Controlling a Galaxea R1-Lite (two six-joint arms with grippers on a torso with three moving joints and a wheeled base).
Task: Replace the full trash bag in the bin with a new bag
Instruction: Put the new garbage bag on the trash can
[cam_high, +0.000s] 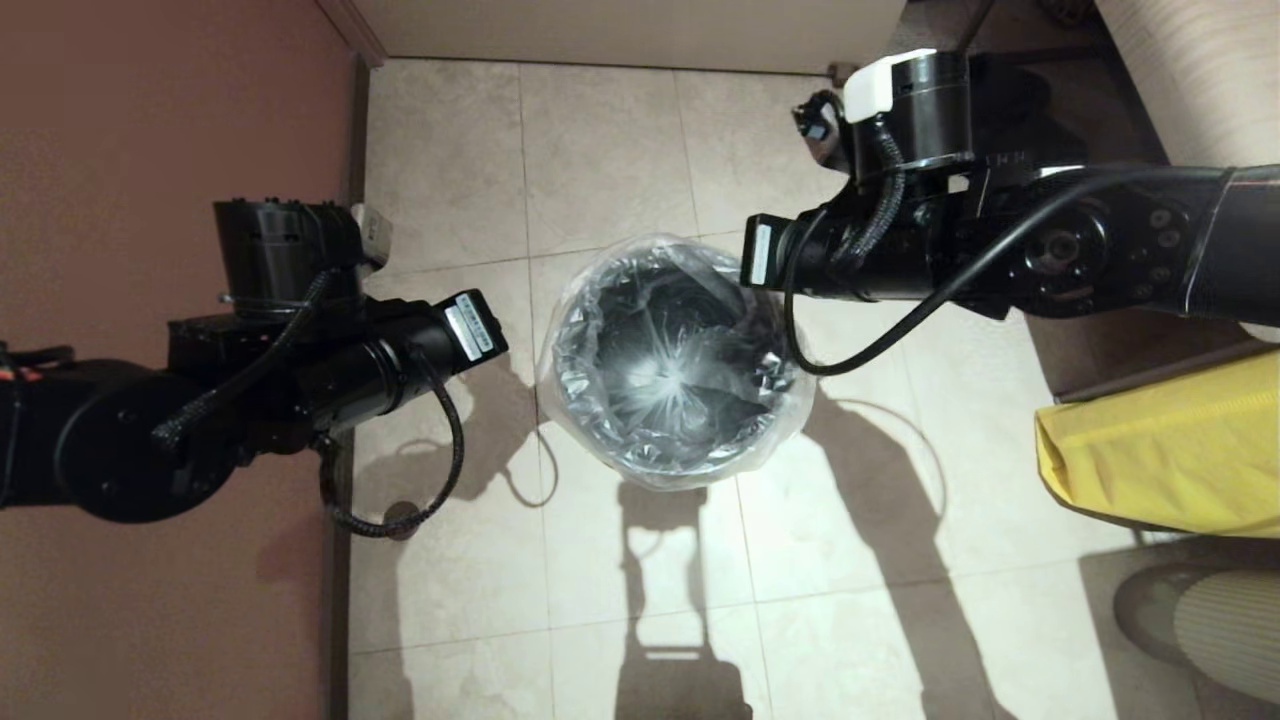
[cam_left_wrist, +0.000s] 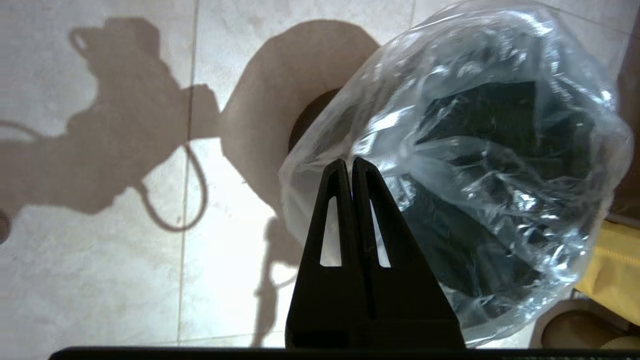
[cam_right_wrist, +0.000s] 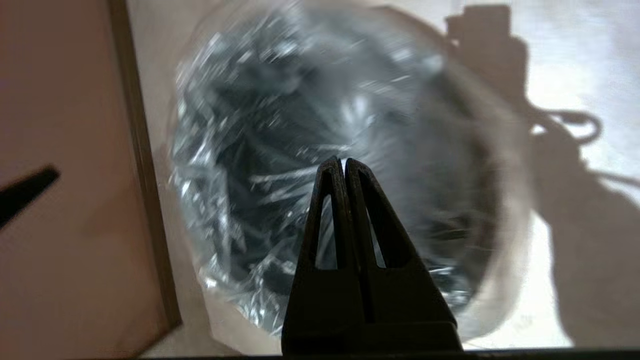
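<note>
So the round dark grey plastic bin (cam_high: 676, 480) sits on the beige tiled floor (cam_high: 600, 150) between the 2 arms, and the thin crinkly clear plastic bag (cam_high: 672, 365) is already down inside it, mouth folded out over the rim and star-gathered seal at the bottom. The left gripper (cam_left_wrist: 351, 167) hangs just off the bin's left side with its fingers pinched together on nothing; the right gripper (cam_right_wrist: 344, 165) hovers over the opening, also closed and empty. The opaque yellow sack (cam_high: 1165, 450) slumps well off to the right. Biggest risk I'd guess: that film looks loose and puffy around the rim, so any brush from a wrist or cable could drag it off and collapse the liner into the bin.
</note>
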